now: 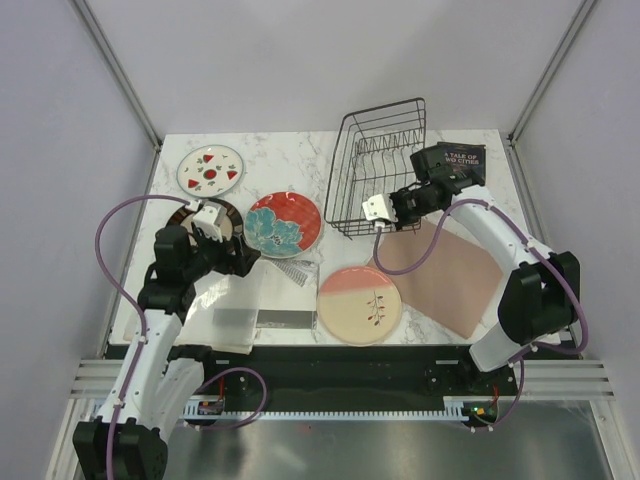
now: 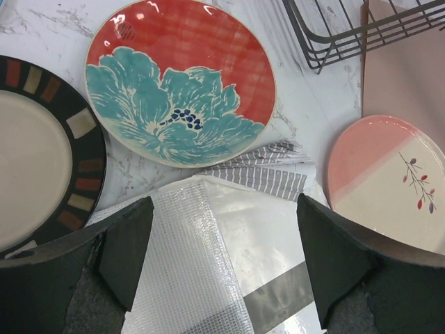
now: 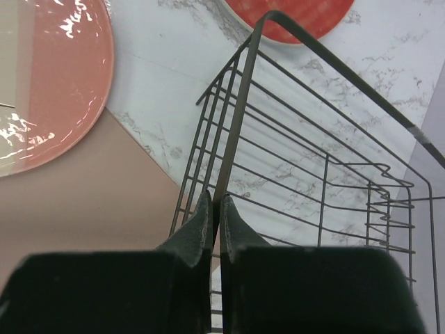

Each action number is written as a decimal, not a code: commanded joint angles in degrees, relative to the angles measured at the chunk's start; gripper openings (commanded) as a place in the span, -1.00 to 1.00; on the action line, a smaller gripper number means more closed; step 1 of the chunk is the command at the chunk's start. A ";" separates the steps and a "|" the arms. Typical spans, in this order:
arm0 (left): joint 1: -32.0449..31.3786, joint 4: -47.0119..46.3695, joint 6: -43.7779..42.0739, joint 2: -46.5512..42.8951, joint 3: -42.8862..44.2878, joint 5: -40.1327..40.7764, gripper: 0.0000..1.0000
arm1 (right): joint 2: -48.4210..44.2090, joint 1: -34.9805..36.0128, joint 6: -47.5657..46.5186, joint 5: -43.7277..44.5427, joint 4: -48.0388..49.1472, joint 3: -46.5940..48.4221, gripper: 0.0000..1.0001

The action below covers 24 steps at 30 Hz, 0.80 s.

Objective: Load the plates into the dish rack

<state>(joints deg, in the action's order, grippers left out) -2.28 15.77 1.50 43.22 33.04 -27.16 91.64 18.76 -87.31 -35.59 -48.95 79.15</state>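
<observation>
The black wire dish rack [image 1: 385, 160] stands at the back right, and my right gripper [image 1: 380, 222] is shut on its near rim wire [image 3: 240, 125], the fingertips [image 3: 205, 216] pinching it. All of the plates lie flat on the table: white with red fruit marks [image 1: 210, 168], dark brown rim [image 2: 42, 153], red with teal flower [image 2: 181, 80], and pink-and-cream with twig [image 2: 389, 181]. My left gripper [image 2: 222, 257] hangs open with nothing in it, over a plastic mailer, beside the brown-rimmed and red plates.
A clear bubble mailer [image 2: 229, 236] and a grey striped pouch [image 2: 268, 174] lie under the left gripper. A pinkish-brown mat [image 1: 450, 270] lies right of the pink plate, below the rack. A dark book [image 1: 462, 160] sits behind the right arm.
</observation>
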 commanded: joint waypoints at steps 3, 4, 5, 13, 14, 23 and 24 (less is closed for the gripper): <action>0.00 1.46 -3.17 -1.30 0.89 -1.41 0.81 | -5.41 2.41 -12.53 -14.50 -0.88 -1.72 -1.00; 0.00 1.46 -3.17 -1.21 0.80 -1.49 0.81 | -5.76 2.59 -12.62 -14.85 -1.15 -1.98 -1.00; 0.00 1.46 -3.17 -1.21 0.71 -1.67 0.81 | -6.55 2.94 -12.54 -15.55 -1.24 -1.99 -1.00; 0.09 1.02 -2.29 -1.12 -0.43 -3.07 0.80 | -7.18 4.44 1.05 -15.21 10.34 -4.17 -1.00; 0.00 1.02 -2.29 -1.21 -0.52 -2.99 0.80 | -6.74 4.35 3.00 -14.86 15.67 -4.88 -1.00; 0.00 1.11 -2.38 0.81 0.89 -2.99 0.80 | -0.85 3.30 11.62 -11.60 30.21 -7.17 -1.00; 0.00 1.11 -2.55 1.07 1.06 -2.64 0.80 | -0.84 3.04 12.16 -11.60 30.66 -7.17 -1.00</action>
<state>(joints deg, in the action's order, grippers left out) -2.28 17.50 0.45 43.38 32.80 -28.99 89.84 22.94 -80.25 -45.58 -26.11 72.51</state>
